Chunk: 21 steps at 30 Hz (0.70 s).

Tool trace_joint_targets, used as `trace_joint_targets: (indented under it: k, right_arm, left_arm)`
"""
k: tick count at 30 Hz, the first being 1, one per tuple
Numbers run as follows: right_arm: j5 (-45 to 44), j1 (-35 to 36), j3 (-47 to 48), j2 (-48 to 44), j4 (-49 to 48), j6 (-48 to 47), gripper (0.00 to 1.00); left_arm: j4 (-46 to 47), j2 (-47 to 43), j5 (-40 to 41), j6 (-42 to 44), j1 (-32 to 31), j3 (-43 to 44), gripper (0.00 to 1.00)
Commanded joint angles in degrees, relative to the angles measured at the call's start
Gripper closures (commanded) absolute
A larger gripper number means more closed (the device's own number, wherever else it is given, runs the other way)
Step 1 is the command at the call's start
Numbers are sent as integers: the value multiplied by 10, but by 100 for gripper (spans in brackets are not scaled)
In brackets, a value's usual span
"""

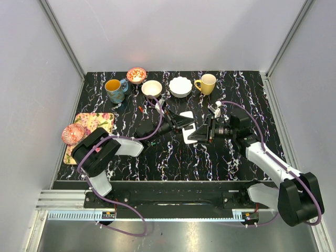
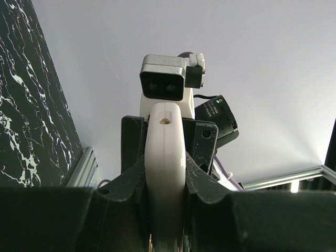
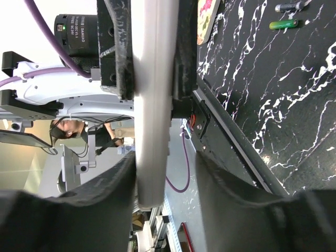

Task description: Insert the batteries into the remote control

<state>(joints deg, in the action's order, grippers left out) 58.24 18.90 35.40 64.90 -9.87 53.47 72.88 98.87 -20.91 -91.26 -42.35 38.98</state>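
remote control [image 2: 165, 147] clamped edge-on in left gripper [image 2: 165, 181]; face hidden.

The left arm [image 1: 113, 149] and right arm [image 1: 268, 160] stretch inward from the near edge of the table [image 1: 157, 163], wrists level, grippers facing each other over its middle. The left gripper [image 2: 164, 173] clamps the remote control [image 2: 164, 152]. The right gripper [image 3: 165, 168] straddles its far end, one finger touching it, the other apart.
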Motion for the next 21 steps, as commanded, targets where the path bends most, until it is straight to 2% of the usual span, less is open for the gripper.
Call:
trace_joint_targets:
  k: [1,6,13,14,16,21]
  right_arm:
    - [7,7,13,6,-28,-1,51]
    - [7,8,12,7,-28,-1,61]
    - [2,9,13,8,-23,0,79]
    - [-1,9,12,8,-22,0,89]
    - [-4,11,14,10,-15,-2,99]
    - [-44,14,25,5,34,-24,100]
  left_arm:
    - [177,0,1,-1,-7,25,100]
    - [180,-1,2,-2,-8,24,100]
    - [181,-2,2,-3,-9,26,100]
    - [181,-2,2,-3,-9,25,100]
    - [181,-1,2,-4,-11,26,100]
    - [169,1,-4,0,-20,27,100]
